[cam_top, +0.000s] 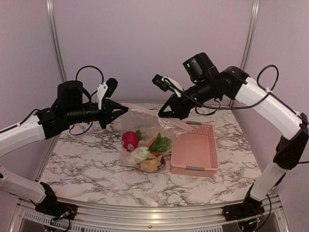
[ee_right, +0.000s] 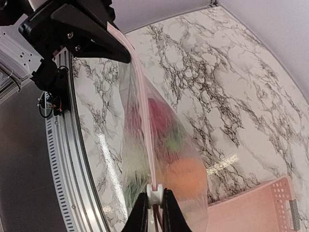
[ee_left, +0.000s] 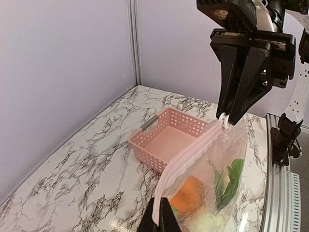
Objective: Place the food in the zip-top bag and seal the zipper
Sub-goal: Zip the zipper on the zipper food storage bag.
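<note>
We record the left tool pressed together on one end of the zipper, and the right tool pressed together partway along it, where a small white piece on the strip sits between its fingers. The zipper is pale pink in the wrist views and runs taut in the air from one tool to the other. The zip-top bag hangs below this strip, between and beneath both tools, and its lower part sags onto the marble table. The food is inside the bag, low down: a red ball, a green leafy piece, a white-cream piece, a yellow piece, and an orange piece seen through the plastic in the left wrist view. We cannot tell whether the zipper is pressed closed along its length. A pink slotted basket stands on the table just beside the bag, on its right.
</note>
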